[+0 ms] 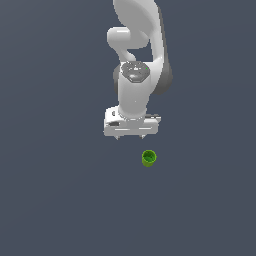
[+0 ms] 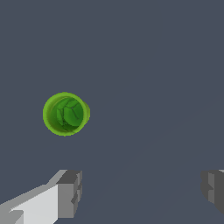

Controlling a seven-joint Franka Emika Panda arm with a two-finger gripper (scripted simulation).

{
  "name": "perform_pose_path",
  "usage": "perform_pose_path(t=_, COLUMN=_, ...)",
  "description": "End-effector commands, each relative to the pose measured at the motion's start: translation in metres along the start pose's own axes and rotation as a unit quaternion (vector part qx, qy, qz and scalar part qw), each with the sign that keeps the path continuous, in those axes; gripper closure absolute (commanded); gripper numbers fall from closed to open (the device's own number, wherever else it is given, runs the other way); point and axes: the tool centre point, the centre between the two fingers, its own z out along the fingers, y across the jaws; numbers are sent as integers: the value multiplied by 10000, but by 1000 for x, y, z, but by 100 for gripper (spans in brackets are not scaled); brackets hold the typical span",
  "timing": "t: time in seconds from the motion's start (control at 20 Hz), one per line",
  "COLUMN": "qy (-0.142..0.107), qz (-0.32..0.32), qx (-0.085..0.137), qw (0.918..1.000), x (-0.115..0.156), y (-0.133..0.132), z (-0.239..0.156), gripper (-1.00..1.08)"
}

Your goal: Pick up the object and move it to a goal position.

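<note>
White arm reaches down from above, hand (image 1: 130,136) pointing straight at the plain dark grey surface (image 1: 55,200). Hand spread wide, nothing held; only the two short finger tips show under the white body in the exterior view, well apart from each other. Wrist view confirms: two grey fingertips (image 2: 70,192) at opposite edges of the picture, bare surface between them. The object (image 1: 149,158), a small bright green cup with a darker hollow centre, sits upright on the surface, mouth up. It lies outside the gap between the fingers, off to one side, just beyond the fingertip on the exterior view's right and a little nearer that camera. No contact between hand and object (image 2: 66,113). Height of the hand above the surface cannot be told.
</note>
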Motion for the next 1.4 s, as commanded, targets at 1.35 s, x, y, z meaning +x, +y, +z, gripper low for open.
perform_pose_path(t=1.35, qy=44, qz=600, qx=31, qw=9982, x=9, y=3, z=10, gripper=-92)
